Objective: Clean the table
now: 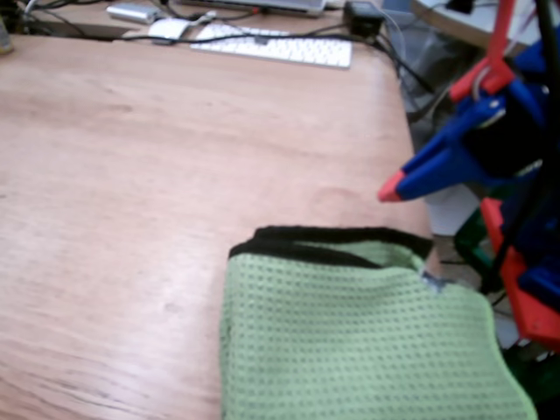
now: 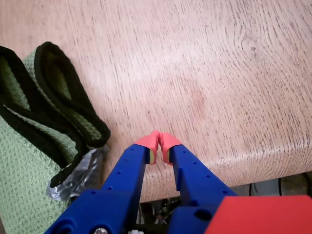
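Pincer (image 2: 159,141) is hovering clenched and empty at the wrist view's lower centre, over the wooden counter (image 2: 195,63); the folded green cloth (image 2: 24,165) is lying ungrasped lower left, so wiping seems unstarted.

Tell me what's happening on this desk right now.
A blue robot arm is set up to wipe the wooden table, but it isn't holding anything at the moment. Its gripper hangs shut and empty above the table's edge, red tips pressed together. The folded green cloth with black trim lies on the table beside it, untouched; the wrist view shows a patch of grey tape on its corner. A white keyboard sits at the far end of the table.
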`<state>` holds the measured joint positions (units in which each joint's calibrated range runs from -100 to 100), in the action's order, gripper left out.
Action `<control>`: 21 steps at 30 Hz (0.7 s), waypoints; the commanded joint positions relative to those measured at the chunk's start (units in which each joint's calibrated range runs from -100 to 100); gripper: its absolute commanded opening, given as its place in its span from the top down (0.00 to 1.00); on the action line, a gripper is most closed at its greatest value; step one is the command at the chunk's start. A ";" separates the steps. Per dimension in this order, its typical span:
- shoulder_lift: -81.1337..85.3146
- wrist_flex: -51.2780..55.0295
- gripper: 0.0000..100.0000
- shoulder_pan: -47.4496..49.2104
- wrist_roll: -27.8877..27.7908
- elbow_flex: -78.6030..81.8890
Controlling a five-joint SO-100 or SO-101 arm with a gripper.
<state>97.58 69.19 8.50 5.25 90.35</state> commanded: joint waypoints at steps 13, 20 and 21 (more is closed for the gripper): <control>0.19 0.27 0.99 -0.38 0.00 -0.64; 0.19 0.18 0.99 -0.21 -0.05 -0.64; 0.19 0.18 0.99 -0.21 -0.05 -0.64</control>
<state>97.58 69.28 8.50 5.20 90.35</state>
